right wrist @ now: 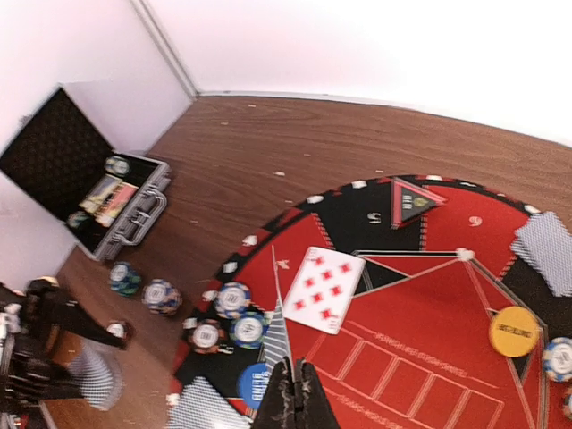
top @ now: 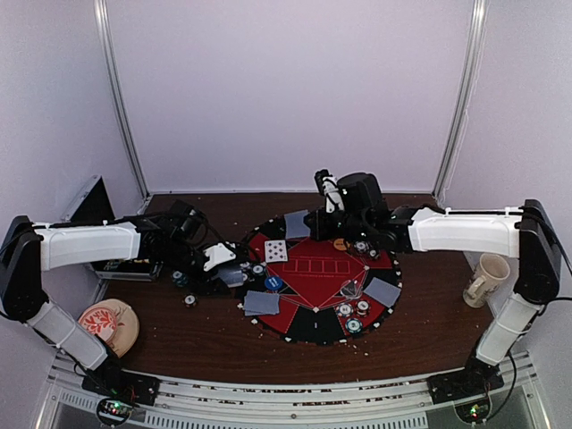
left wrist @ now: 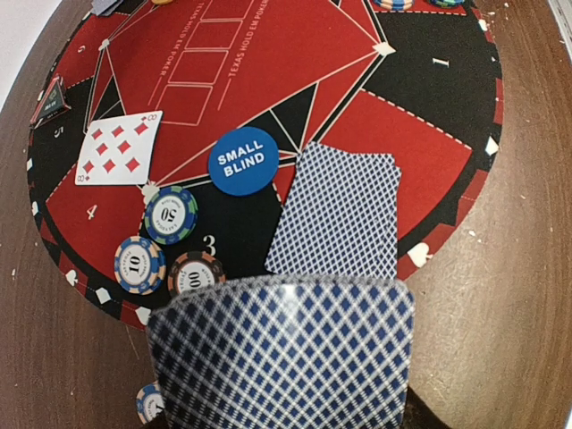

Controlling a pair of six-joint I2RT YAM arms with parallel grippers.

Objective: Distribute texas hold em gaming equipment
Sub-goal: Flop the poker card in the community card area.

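Between the fingers of the left gripper (top: 223, 265), filling the bottom of its wrist view, sits a card (left wrist: 281, 357). It is thin and stiff with rounded corners, and its back is a blue-and-white diamond lattice. The card hides the fingers there, but the right wrist view shows it, blurred, clamped at that gripper's tip. Just ahead of the gripper two overlapping flat cards (left wrist: 338, 210) with the same back lie on the round red-and-black mat (left wrist: 429, 134). Ahead and slightly left is a glossy blue disc (left wrist: 239, 160) printed SMALL BLIND, close to the flat cards' corner but apart from it. Further left three round, stripe-edged chips (left wrist: 170, 214) cluster, with a face-up card (left wrist: 119, 147) of red diamonds beyond them. The right gripper (right wrist: 290, 402) has its dark fingers pressed together on a second card (right wrist: 278, 344), seen edge-on as a narrow lattice sliver rising from the tips. An orange disc (right wrist: 514, 332) lies well off to its right.
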